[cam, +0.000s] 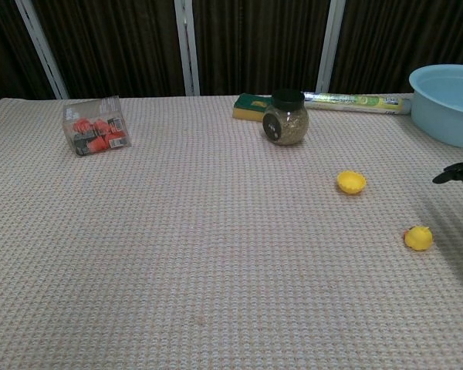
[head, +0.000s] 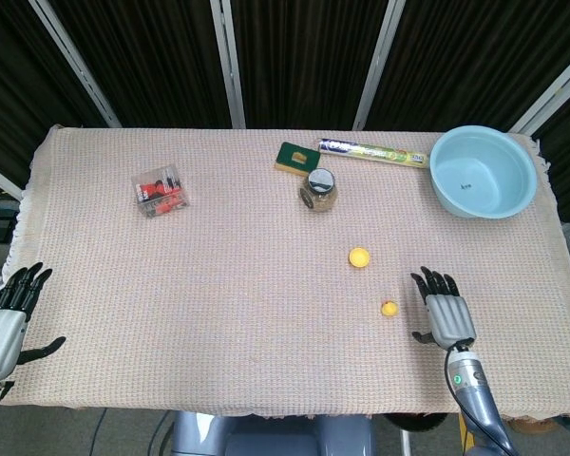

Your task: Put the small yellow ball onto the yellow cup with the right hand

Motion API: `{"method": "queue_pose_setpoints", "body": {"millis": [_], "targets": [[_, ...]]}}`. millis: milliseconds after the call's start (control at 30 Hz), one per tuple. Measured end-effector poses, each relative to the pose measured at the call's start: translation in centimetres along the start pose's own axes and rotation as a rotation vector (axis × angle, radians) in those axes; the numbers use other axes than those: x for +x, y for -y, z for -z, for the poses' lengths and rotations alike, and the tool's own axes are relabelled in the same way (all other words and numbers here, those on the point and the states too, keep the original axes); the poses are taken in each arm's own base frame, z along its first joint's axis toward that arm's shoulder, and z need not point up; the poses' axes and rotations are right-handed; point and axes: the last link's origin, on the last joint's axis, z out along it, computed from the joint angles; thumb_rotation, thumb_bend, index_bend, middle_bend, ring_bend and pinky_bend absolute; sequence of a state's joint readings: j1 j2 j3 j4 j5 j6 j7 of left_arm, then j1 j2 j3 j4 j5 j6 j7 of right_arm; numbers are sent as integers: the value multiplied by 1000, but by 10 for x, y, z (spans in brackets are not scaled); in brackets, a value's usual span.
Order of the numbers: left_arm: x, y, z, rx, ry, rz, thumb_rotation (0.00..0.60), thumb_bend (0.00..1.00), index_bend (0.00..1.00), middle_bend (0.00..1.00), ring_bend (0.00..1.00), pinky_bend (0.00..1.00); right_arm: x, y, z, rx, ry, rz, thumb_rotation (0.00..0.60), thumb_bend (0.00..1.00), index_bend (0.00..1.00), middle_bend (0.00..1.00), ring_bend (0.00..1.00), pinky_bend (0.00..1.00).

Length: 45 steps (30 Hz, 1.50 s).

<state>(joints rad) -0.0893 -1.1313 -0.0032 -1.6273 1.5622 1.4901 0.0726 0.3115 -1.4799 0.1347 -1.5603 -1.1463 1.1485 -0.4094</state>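
— Where is the right robot hand (head: 444, 313) hanging, from where you're standing?

— Over the near right part of the bench (head: 218, 285), fingers spread, holding nothing. The small yellow ball (head: 389, 308) is lying just to its left on the cloth, apart from it. The yellow cup (head: 359, 256) is sitting a bit farther back, near the ball, with open weave between them.

— And the left one?

— The left robot hand (head: 5, 318) is hovering at the near left edge, also spread and empty. Wide bare cloth is stretching across the middle.

— What's the cloth like?

— A pinkish waffle weave, fringed at the sides. Along the far edge a round glass jar (cam: 285, 118) is standing, beside a green and yellow sponge, a foil-wrapped roll (head: 372, 151) and a smooth blue basin (head: 483, 172); a clear box of red bits (head: 160, 191) is sitting on the left.

— The chest camera?

— It is catching only dark fingertips (cam: 457, 173) at its right border.
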Motion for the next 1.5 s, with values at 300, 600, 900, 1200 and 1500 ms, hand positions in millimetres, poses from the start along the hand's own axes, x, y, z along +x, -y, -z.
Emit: {"method": "queue_pose_setpoints", "body": {"millis": [300, 600, 900, 1200, 1500], "targets": [[0, 0, 0, 0, 1, 5, 600, 0, 0, 0, 0, 215, -14, 14, -8, 7, 20, 9, 600, 0, 233, 0, 0, 0], [0, 1, -1, 1, 2, 10, 600, 0, 0, 0, 0, 215, -16, 20, -16, 1, 13, -2, 600, 0, 301, 0, 0, 0], [0, 0, -1, -1, 4, 10, 600, 0, 0, 0, 0, 215, -18, 29, -22, 11, 10, 8, 600, 1, 334, 0, 0, 0], [0, 0, -2, -1, 7, 13, 600, 0, 0, 0, 0, 215, -18, 36, -27, 19, 7, 8, 600, 34, 398, 0, 0, 0], [-1, 1, -2, 0, 10, 13, 600, 0, 0, 0, 0, 215, -19, 35, -30, 19, 4, 14, 600, 87, 445, 0, 0, 0]]}}
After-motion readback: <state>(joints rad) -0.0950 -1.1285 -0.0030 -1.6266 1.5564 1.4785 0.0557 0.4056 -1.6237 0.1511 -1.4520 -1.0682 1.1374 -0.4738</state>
